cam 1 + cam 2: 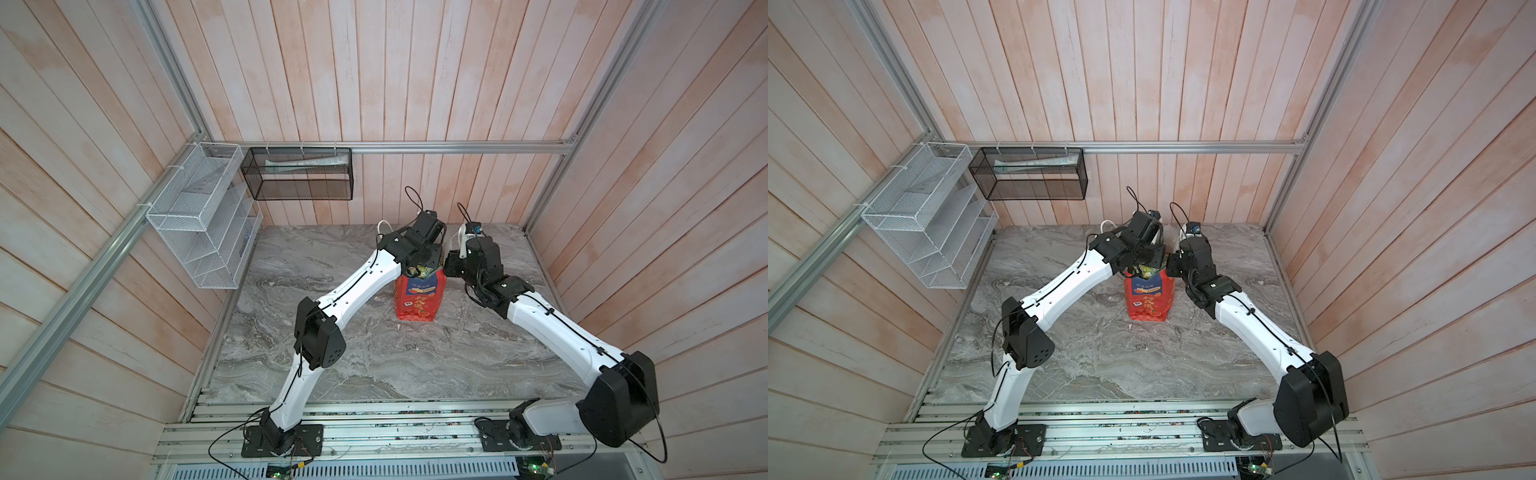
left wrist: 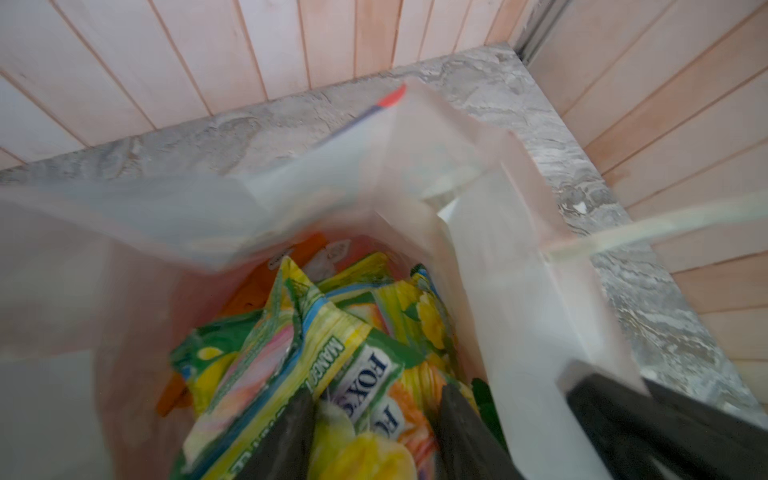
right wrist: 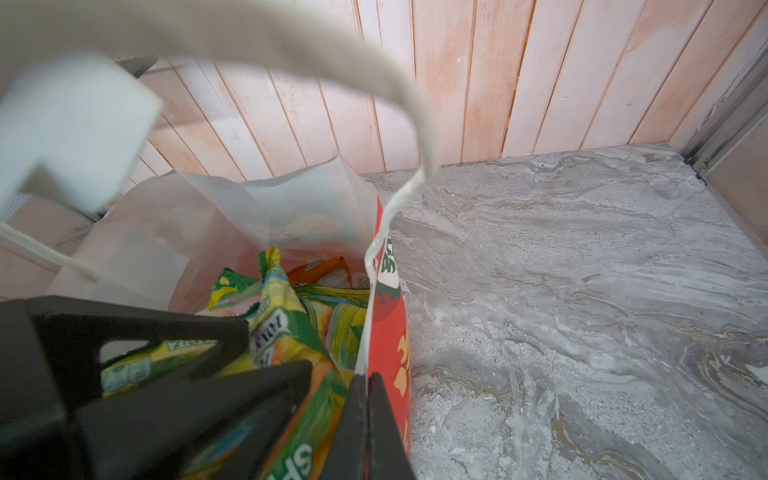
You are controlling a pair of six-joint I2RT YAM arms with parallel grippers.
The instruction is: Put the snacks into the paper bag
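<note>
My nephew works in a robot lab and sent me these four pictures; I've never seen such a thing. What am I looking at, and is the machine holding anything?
These are two robot arms, the left arm and the right arm, bolted at the near edge of a marble table. Two pictures come from a twin camera overhead and show nearly the same scene. The other two come from a camera on each wrist, close up. On the table stands a red paper bag; a white wire basket and a black mesh basket hang on the walls. The right fingers are pinched shut on the bag's edge, apparently keeping it open. The left fingers are down in the bag's mouth, spread apart above the snack packets inside, seemingly gripping nothing.
</note>
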